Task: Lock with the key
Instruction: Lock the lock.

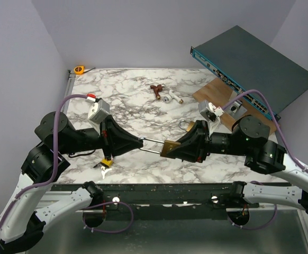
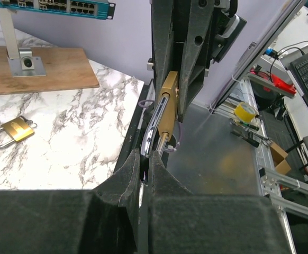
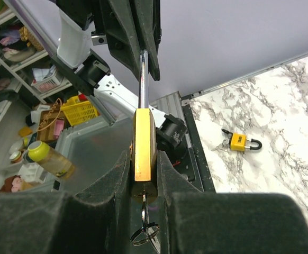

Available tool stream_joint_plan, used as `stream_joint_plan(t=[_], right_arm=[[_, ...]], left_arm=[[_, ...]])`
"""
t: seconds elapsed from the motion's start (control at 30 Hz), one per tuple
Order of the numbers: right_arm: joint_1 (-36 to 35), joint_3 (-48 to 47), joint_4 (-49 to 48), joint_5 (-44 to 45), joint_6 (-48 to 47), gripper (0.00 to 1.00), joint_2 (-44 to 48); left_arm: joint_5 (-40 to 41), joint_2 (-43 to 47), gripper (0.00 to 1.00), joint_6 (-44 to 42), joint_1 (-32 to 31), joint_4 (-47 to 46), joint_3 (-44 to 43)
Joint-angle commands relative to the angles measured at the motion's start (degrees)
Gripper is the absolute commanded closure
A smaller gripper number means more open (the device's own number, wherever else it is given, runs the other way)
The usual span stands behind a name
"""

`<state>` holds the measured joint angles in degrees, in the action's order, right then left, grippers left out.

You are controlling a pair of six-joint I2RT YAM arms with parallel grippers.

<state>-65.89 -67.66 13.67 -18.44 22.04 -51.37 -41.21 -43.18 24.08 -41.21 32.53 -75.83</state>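
Pinching the brass padlock [image 3: 143, 143] by its flat faces, the right claw [image 3: 143, 165] is narrowed onto the body and holds it clear of the surface [image 1: 133, 100]. A small silvery key [image 3: 144, 211] sits in the underside of that body, its ring dangling just below, between the claw's fingers. From the top of the body the long shackle [image 3: 142, 79] runs straight across to the left claw [image 1: 138, 141], which is fully closed on its far bend, so the two arms hold one lock between them above the near edge.

Further out, a small yellow-and-black padlock [image 3: 241, 142] lies on the marble beside the left arm. A second brass padlock [image 2: 14, 131] lies near the wooden board [image 2: 64, 69], and a network switch [image 1: 254, 69] leans at the back right.

As for progress, I judge the key to be inserted and the lock braced at both ends. What is left is turning the key, and pressing the shackle home if it needs it. Whether the shackle is seated, I cannot tell.
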Motion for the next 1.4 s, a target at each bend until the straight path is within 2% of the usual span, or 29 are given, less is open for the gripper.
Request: stream_joint_plan(t=[0.0,0.3,0.57,0.87,1.13,1.37], right_arm=[[-0.16,-0.46,-8.93,5.12,1.02,0.99,-3.32],[-0.15,-0.35,-8.57,8.86,0.76,0.99,-3.62],[-0.17,-1.45,-8.89,15.35,2.64,0.99,-7.29],[-0.13,-0.63,-10.78,17.07,2.31,0.99,-7.08],[-0.16,-0.29,-11.16,17.03,2.00,0.99,-6.68],[-0.16,-0.63,-11.65,16.90,2.07,0.99,-6.85]], left_arm=[[-1.61,-2.08,1.00,1.39,-1.40,-1.81,2.81],[-1.33,-2.45,1.00,1.85,-2.55,-2.71,4.54],[0.78,-2.15,1.00,2.78,-2.82,-5.70,10.48],[-1.56,-1.66,1.00,7.22,-2.82,-11.44,13.33],[-9.02,0.26,1.00,10.56,-3.80,-18.70,15.44],[-9.12,0.38,1.00,10.82,-5.05,-18.64,14.28]])
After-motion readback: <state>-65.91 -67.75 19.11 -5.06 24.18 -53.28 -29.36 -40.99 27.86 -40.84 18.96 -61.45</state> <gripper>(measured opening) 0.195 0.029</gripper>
